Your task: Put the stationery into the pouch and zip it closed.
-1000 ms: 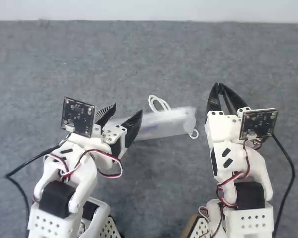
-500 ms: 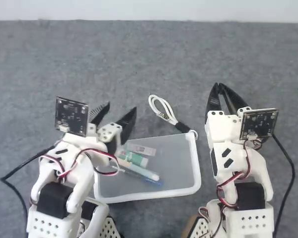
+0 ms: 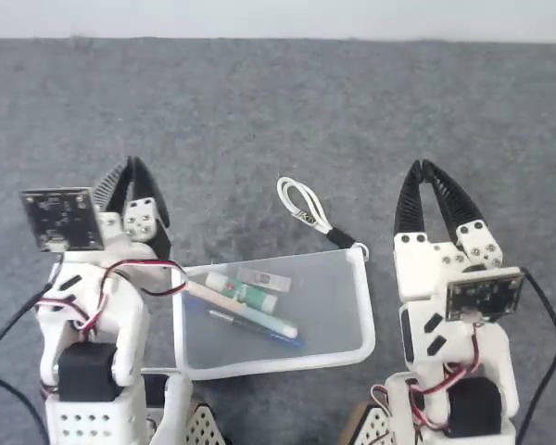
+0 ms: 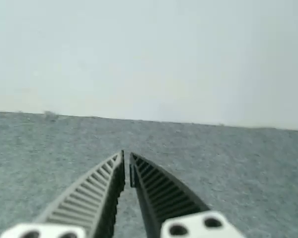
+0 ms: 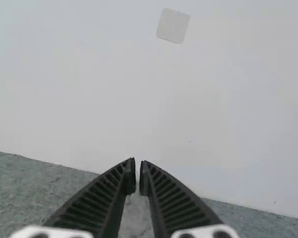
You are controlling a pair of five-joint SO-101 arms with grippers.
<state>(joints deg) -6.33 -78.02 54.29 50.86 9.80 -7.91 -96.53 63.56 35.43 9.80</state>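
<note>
Where the left gripper (image 3: 130, 165) is pointing: away over the grey carpet (image 3: 259, 111), its black ribbed jaws pressing together on nothing.
Between the arms: one translucent flat zip pouch (image 3: 364, 320) with white edging is lying back from both sets of jaw tips, its long axis running left to right.
Inside it: a blue-tipped pen (image 3: 259, 325), a green-and-white tube (image 3: 246, 291) and a small pale block (image 3: 265, 278) are lying flat (three counted; a pale stick at the left end may be making four).
Far right corner: one black tab (image 3: 343, 238) on one white cord loop (image 3: 299, 199) is sitting nearer the right arm.
Right side: the right gripper (image 3: 424, 167) is aiming away too, jaws closed and empty.
</note>
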